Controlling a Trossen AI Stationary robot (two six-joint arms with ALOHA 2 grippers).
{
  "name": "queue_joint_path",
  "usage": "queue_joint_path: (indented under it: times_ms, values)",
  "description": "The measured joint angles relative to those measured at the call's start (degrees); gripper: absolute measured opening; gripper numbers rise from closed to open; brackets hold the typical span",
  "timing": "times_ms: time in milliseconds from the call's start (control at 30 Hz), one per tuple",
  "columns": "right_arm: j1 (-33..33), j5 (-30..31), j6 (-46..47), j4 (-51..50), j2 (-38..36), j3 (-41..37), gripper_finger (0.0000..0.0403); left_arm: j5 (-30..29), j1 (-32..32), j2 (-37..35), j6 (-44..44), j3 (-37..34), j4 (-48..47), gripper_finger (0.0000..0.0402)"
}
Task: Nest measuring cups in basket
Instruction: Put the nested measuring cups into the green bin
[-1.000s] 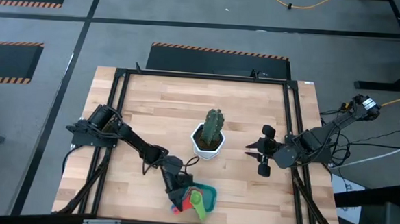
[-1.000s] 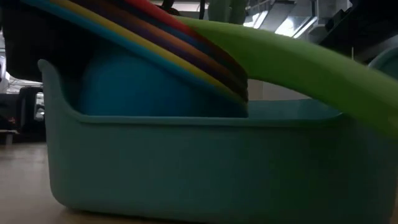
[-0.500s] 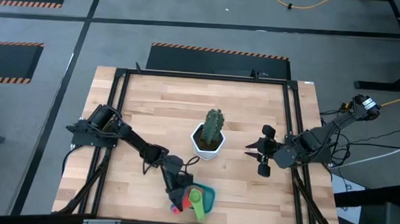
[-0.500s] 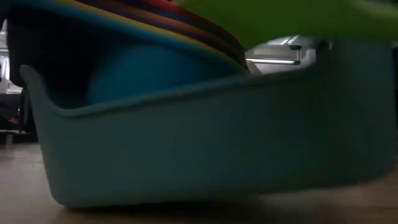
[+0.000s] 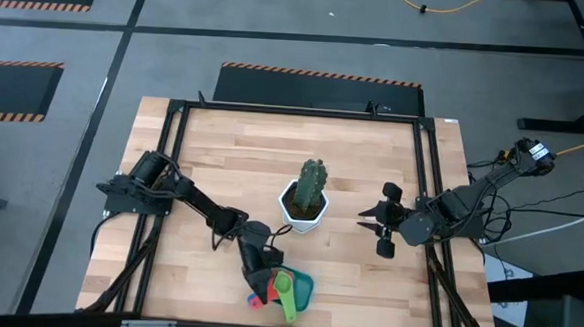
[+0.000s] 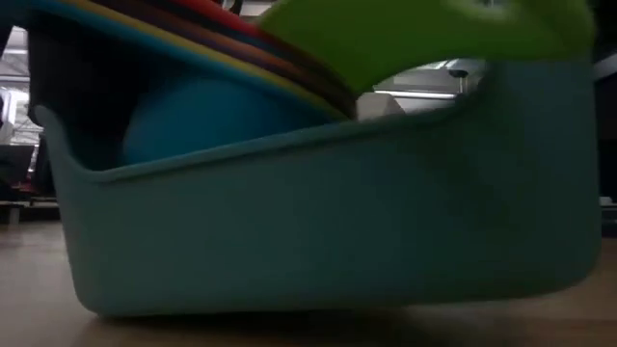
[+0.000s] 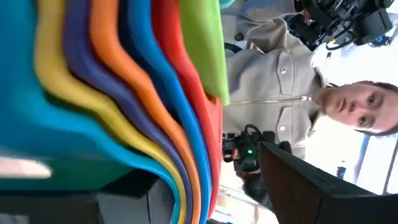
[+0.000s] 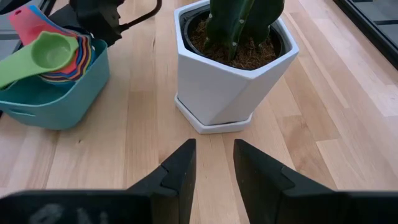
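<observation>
The teal basket (image 5: 304,287) sits by the table's near edge, with the nested measuring cups (image 5: 278,285) in it. The green cup (image 8: 51,48) lies on top, its handle toward the near edge; a red handle (image 5: 256,302) sticks out over the basket's left end. In the low view the basket (image 6: 318,231) is tipped, its left end on the table and its right end raised. My left gripper (image 5: 262,273) is at the stack's far-left side. My right gripper (image 8: 214,163) hovers open to the right of the cactus pot. My left gripper is on the nested cups at the stack's far-left side (image 8: 79,38), slanting down from the far left. Its wrist view shows the stacked coloured layers (image 7: 155,124) right in front of it. The gripper's own body hides the contact, so which part it has cannot be told.
A white pot with a green cactus (image 5: 308,198) stands mid-table, beyond the basket and to the left of my right gripper (image 5: 371,221). A black frame rail (image 5: 295,112) runs around the table. A person (image 7: 292,93) shows beyond the table in the left wrist view.
The basket has tipped: its right end has risen off the table while its left end stayed down. The green cup's handle, which sloped down over the basket's rim, now stands higher above it. My left gripper has shifted slightly toward the far edge.
</observation>
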Motion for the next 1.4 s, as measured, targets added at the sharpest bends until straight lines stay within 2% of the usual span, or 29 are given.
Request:
queue_joint_path:
  times_ms: [133,333,733,1133,1400]
  values:
    - [0.0,0.0,0.0,0.0,0.0,0.0,0.0113,2.1,0.0,0.1,-4.4,-0.1,-0.3,0.0207]
    - [0.0,0.0,0.0,0.0,0.0,0.0,0.0113,2.3,0.0,0.1,-8.3,-0.1,-0.2,0.0207]
    - [0.0,0.0,0.0,0.0,0.0,0.0,0.0113,5.1,0.1,0.1,-12.8,-0.1,0.0,0.0207]
    - [0.0,0.0,0.0,0.0,0.0,0.0,0.0113,4.7,2.4,0.1,-11.5,-0.1,0.0,0.0207]
    - [0.0,0.0,0.0,0.0,0.0,0.0,0.0113,8.5,3.1,0.1,-13.0,-0.1,0.0,0.0207]
